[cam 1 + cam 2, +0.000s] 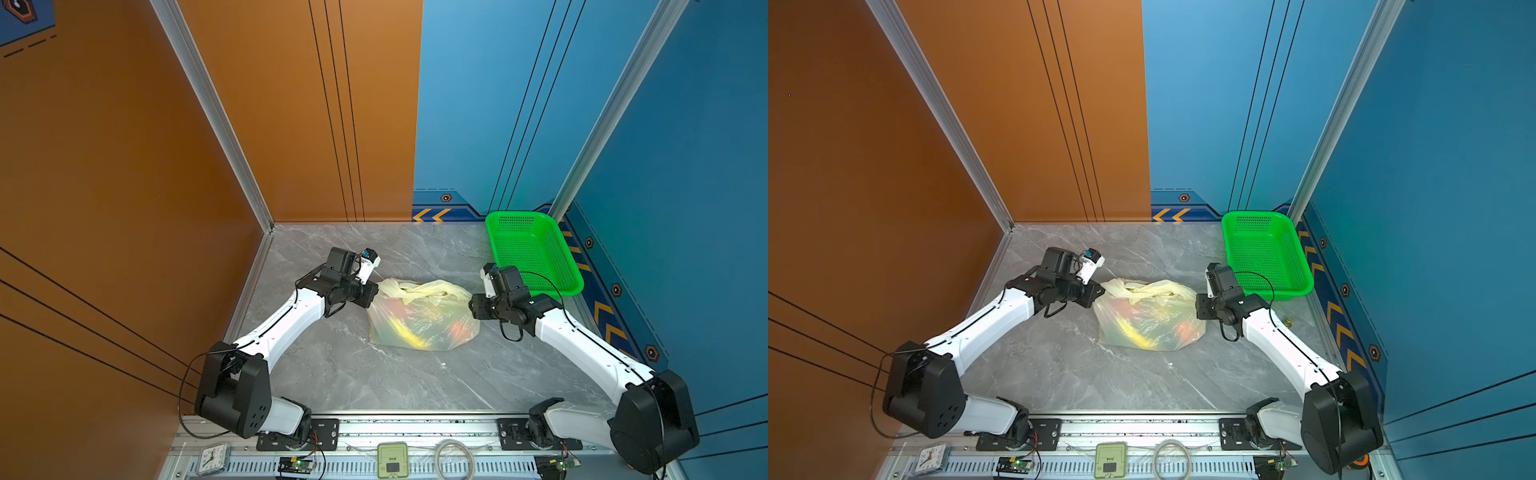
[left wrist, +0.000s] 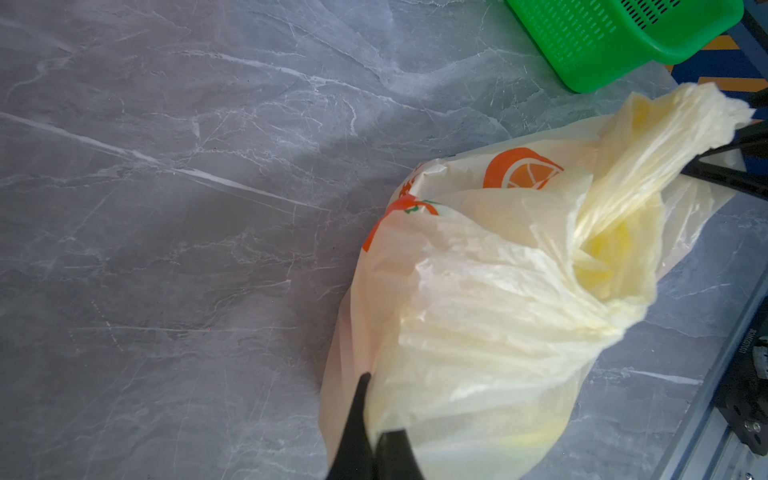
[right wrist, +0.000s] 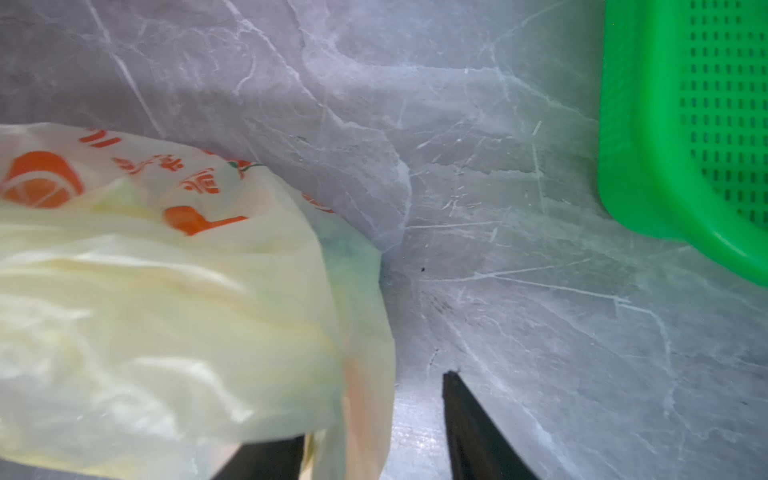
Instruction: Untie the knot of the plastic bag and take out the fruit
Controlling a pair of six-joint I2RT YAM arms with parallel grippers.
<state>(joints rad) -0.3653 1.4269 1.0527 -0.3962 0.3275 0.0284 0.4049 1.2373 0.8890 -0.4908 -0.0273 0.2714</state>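
The pale-yellow plastic bag (image 1: 422,320) (image 1: 1148,318) lies mid-table in both top views. Fruit shows through its film, a yellow banana (image 1: 409,334) and something red-orange (image 1: 459,328). The knot (image 1: 415,291) (image 2: 598,249) of twisted handle strips sits on top. One long strip (image 2: 665,137) runs out toward my right arm. My left gripper (image 1: 372,297) (image 2: 376,405) is shut on the bag's film at its left side. My right gripper (image 1: 471,303) (image 3: 374,407) is at the bag's right side, jaws apart. Bag film drapes over one of its fingers (image 3: 266,457). The other finger (image 3: 469,424) is bare over the table.
A green perforated basket (image 1: 536,253) (image 1: 1266,253) (image 2: 623,37) (image 3: 685,124) stands at the back right, close behind my right wrist. Orange and blue walls close in the left, back and right. A clock (image 1: 212,457), a green device (image 1: 392,459) and a cable coil (image 1: 455,457) lie on the front rail.
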